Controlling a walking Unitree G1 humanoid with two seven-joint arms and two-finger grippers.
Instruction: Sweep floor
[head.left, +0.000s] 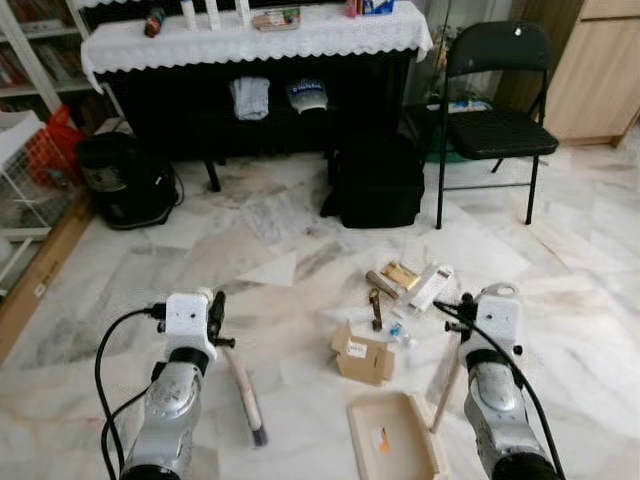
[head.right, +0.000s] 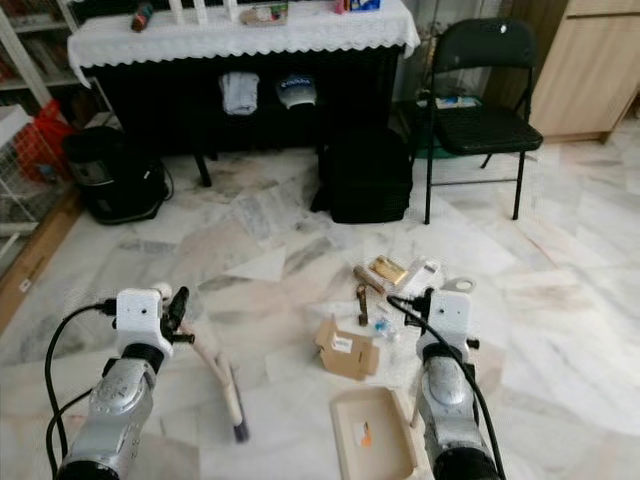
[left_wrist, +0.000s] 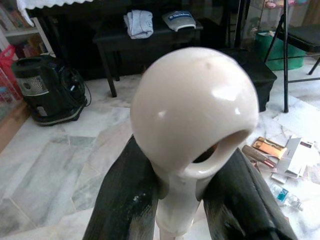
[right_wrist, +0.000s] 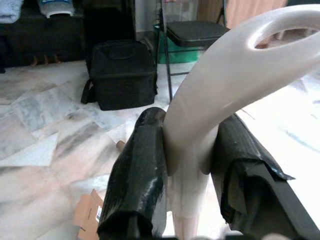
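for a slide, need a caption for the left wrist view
Left gripper clamped on the cream broom handle, litter ahead.

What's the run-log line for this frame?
left hand: shut on broom handle | right hand: shut on dustpan handle | litter: unswept

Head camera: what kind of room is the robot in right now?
Probably a living room in a home: marble floor, a lace-covered piano, a black folding chair and a bookshelf.
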